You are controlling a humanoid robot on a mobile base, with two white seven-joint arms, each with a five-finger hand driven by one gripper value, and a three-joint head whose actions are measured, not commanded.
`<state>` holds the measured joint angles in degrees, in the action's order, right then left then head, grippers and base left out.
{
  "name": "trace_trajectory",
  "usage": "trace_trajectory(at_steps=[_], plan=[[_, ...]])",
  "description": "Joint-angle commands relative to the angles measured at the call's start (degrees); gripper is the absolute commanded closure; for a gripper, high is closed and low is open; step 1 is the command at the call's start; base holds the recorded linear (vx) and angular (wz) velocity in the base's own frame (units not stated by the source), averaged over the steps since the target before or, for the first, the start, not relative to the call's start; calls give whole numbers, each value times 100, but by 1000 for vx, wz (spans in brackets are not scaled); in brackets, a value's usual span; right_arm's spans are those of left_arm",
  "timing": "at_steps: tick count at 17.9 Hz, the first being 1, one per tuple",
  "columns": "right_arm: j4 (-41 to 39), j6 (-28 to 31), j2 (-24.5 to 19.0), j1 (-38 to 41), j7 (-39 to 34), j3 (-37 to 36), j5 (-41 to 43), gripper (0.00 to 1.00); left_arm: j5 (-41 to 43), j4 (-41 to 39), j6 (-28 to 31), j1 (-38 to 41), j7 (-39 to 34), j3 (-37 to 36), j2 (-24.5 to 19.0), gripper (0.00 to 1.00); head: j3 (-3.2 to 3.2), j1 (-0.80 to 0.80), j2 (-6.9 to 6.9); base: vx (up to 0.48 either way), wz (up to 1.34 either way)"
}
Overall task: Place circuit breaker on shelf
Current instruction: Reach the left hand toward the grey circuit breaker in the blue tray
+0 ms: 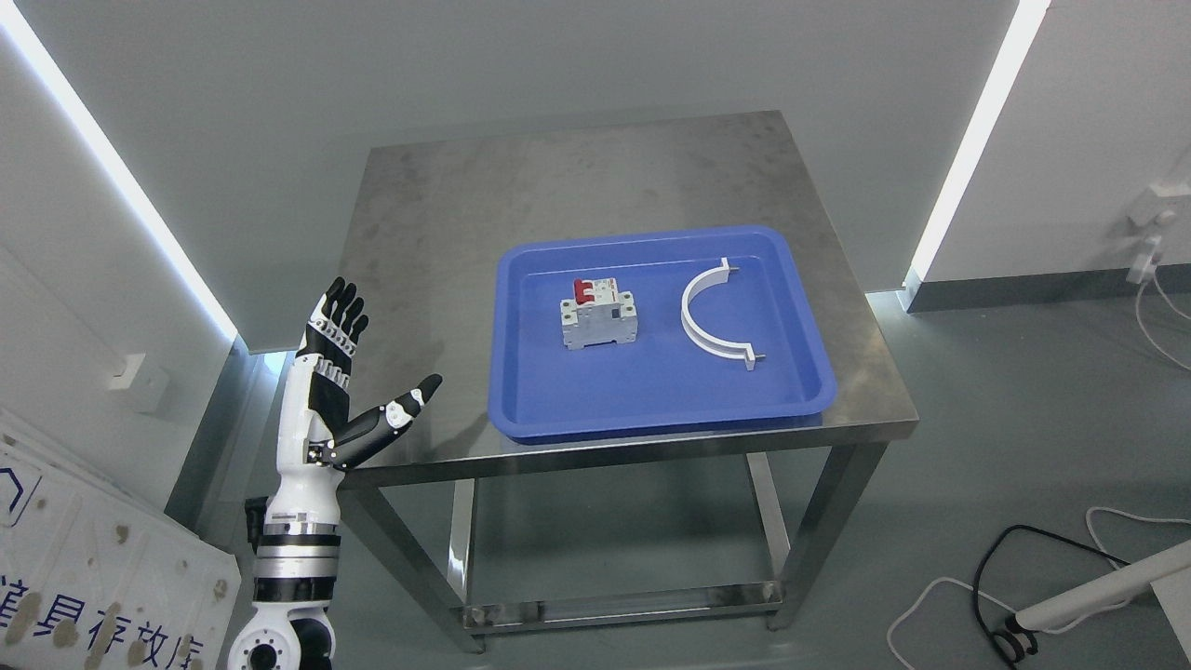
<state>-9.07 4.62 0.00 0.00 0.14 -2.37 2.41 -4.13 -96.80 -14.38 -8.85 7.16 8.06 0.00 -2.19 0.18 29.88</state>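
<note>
A grey circuit breaker (600, 316) with red switches lies in a blue tray (521, 409) on a steel table (577, 177). My left hand (358, 372) is raised beside the table's front left corner, well left of the tray. Its fingers (340, 316) are spread, the thumb points toward the tray, and it holds nothing. No right hand shows. No shelf is in sight.
A white curved bracket (712, 314) lies in the tray, right of the breaker. Cables (986, 577) trail on the floor at the lower right. A white printed board (102, 568) leans at the lower left. Walls with light strips stand on both sides.
</note>
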Motion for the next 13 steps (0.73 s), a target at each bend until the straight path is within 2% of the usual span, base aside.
trace_trajectory(at_steps=[1, 5, 7, 10, 11, 13], plan=[[-7, -189, 100, 97, 3, 0, -3, 0, 0, 4, -56, 6, -21, 56, -100, 0, 0, 0, 0, 0, 0], [2, -189, 100, 97, 3, 0, -3, 0, 18, 39, -13, -440, 170, -23, -100, 0, 0, 0, 0, 0, 0], [2, -189, 100, 97, 3, 0, 5, 0, 315, 135, 232, -967, 854, -163, -403, 0, 0, 0, 0, 0, 0], [-7, -189, 100, 97, 3, 0, -3, 0, 1394, 539, 751, -1907, 2303, -357, -921, 0, 0, 0, 0, 0, 0], [1, -189, 100, 97, 3, 0, -3, 0, 1728, 601, 1048, -2180, 2673, -462, -1019, 0, 0, 0, 0, 0, 0], [-7, -189, 100, 97, 3, 0, -3, 0, 2380, 654, 2189, -2786, 3211, -717, -1072, 0, 0, 0, 0, 3, -10]])
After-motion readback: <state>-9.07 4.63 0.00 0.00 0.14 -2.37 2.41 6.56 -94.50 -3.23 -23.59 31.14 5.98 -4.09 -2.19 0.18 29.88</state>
